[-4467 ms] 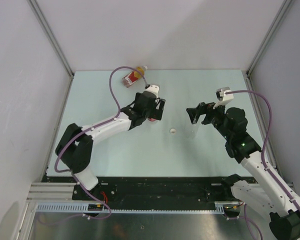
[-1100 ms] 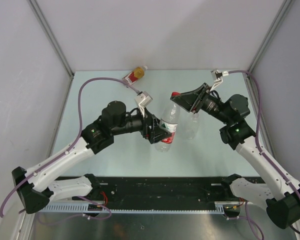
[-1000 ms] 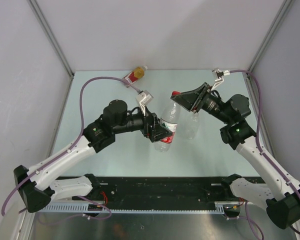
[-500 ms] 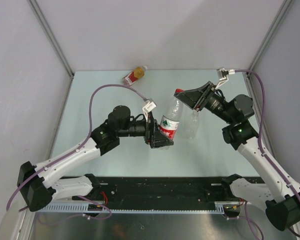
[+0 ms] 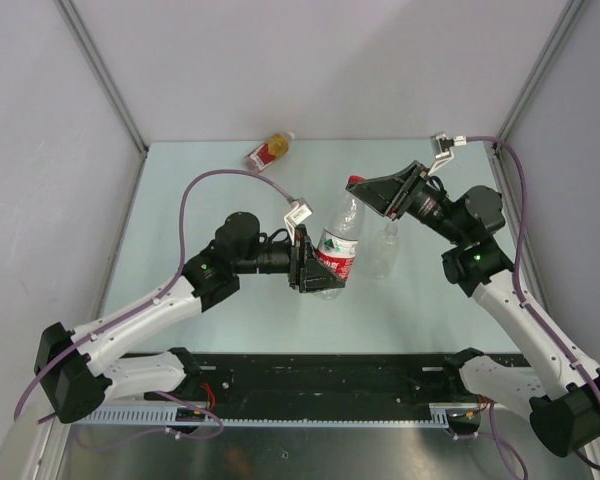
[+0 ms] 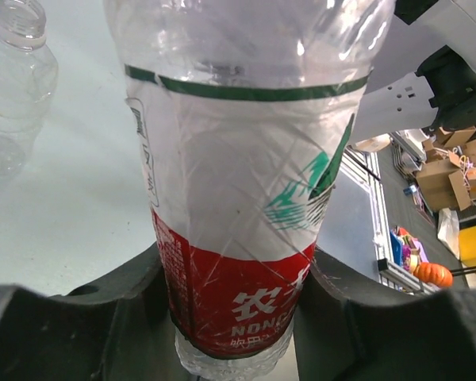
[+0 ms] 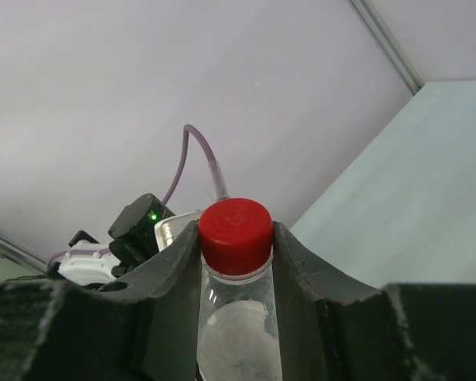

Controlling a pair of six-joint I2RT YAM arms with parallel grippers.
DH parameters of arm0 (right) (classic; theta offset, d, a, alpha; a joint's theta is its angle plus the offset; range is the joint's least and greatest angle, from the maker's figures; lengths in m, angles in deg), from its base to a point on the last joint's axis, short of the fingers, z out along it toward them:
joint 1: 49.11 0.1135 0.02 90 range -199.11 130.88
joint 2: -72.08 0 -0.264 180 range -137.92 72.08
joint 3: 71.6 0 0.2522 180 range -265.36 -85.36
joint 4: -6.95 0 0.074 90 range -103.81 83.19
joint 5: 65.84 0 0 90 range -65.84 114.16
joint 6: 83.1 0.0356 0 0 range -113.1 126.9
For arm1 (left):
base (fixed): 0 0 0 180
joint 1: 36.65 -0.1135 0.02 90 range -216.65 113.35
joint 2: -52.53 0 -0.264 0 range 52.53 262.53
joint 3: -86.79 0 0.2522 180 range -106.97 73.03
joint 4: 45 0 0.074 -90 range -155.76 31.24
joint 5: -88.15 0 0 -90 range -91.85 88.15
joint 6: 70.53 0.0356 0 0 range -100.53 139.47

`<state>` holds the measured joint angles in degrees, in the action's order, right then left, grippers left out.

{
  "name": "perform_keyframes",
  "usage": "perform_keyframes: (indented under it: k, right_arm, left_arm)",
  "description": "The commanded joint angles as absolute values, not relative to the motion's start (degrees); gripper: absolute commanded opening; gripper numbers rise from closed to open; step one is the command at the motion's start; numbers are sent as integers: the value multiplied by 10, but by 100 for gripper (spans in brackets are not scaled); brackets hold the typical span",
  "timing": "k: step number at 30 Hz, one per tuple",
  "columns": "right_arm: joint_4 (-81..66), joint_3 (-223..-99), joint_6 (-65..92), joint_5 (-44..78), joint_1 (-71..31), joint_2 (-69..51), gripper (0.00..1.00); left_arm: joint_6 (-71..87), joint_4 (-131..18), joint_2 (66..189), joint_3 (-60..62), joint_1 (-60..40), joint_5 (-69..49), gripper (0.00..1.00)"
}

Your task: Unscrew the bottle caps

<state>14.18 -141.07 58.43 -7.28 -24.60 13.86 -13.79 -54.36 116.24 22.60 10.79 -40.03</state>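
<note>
Left fingers (image 6: 103, 329) pinch the red-labelled bottle (image 5: 337, 247) low on its body, mid-counter (image 5: 180, 200), neck tilted far-right. Right fingers (image 7: 305, 266) pinch its red cap (image 7: 236, 226), across the bottle's long axis.

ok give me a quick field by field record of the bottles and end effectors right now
labelled bottle: tilted, held at both ends
left end effector: shut on the labelled bottle's lower body
right end effector: shut on the red cap
red cap: on the neck, not yet off
unlabelled bottle: standing beside it, neck open
amber bottle: lying at the back, untouched
</note>
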Motion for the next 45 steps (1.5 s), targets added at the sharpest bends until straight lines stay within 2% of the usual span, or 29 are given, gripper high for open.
perform_keyframes:
  k: [1,4,7,10,13,25,29,35,45]
  right_arm:
    - [143,-1433,574,-71,-250,149,46]
    - [138,-1432,570,-70,-254,155,68]
    - [128,-1433,565,-68,-258,161,84]
    - [117,-1432,558,-64,-262,166,95]
    - [104,-1433,551,-59,-264,170,99]
    - [40,-1433,553,-23,-267,156,99]
    - [26,-1440,562,-33,-265,133,99]
    - [-13,-1456,554,-24,-257,97,87]
    - [-63,-1475,548,-13,-243,62,65]
  left_arm:
    - [-95,-533,1144,206,107,-399,38]
    - [-61,-572,1144,200,107,-377,37]
    - [-35,-618,1143,196,106,-347,36]
    - [-11,-662,1144,191,106,-315,36]
    - [9,-704,1143,185,107,-280,35]
    - [42,-831,1118,166,146,-66,32]
    - [38,-855,1132,157,170,-12,28]
    - [22,-886,1171,135,213,67,24]
    - [-3,-899,1209,110,242,97,23]
